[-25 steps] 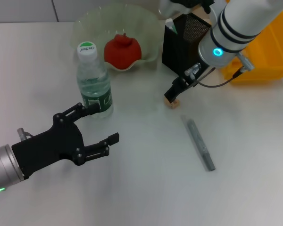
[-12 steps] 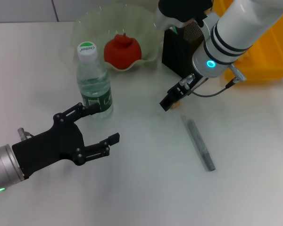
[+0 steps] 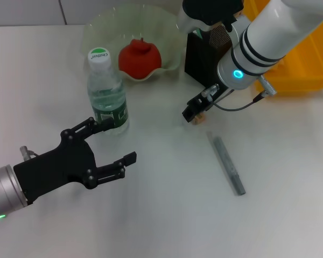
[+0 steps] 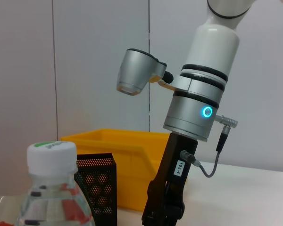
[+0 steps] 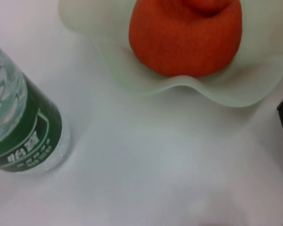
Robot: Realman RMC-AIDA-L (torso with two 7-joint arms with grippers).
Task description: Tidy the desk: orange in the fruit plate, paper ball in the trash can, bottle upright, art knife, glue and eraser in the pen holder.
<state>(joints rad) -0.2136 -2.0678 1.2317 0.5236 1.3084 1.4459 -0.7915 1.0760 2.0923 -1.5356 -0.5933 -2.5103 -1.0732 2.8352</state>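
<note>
The orange (image 3: 140,57) lies in the pale fruit plate (image 3: 101,26), also seen close up as the orange (image 5: 186,35) on the plate (image 5: 179,89). The water bottle (image 3: 107,94) stands upright with its green-topped white cap on. My left gripper (image 3: 116,142) hovers open just in front of it, holding nothing. My right gripper (image 3: 191,112) is low over the table in front of the black mesh pen holder (image 3: 204,56), right against a small tan eraser (image 3: 201,114). The grey art knife (image 3: 228,164) lies flat nearby. The paper ball and glue are out of view.
A yellow bin (image 3: 307,62) stands at the back right behind the pen holder. The left wrist view shows the bottle cap (image 4: 52,150), the pen holder (image 4: 96,181), the bin (image 4: 127,143) and the right arm (image 4: 195,108).
My right gripper has moved left and down from beside the pen holder to just beside the eraser. The left arm, bottle and art knife have not moved.
</note>
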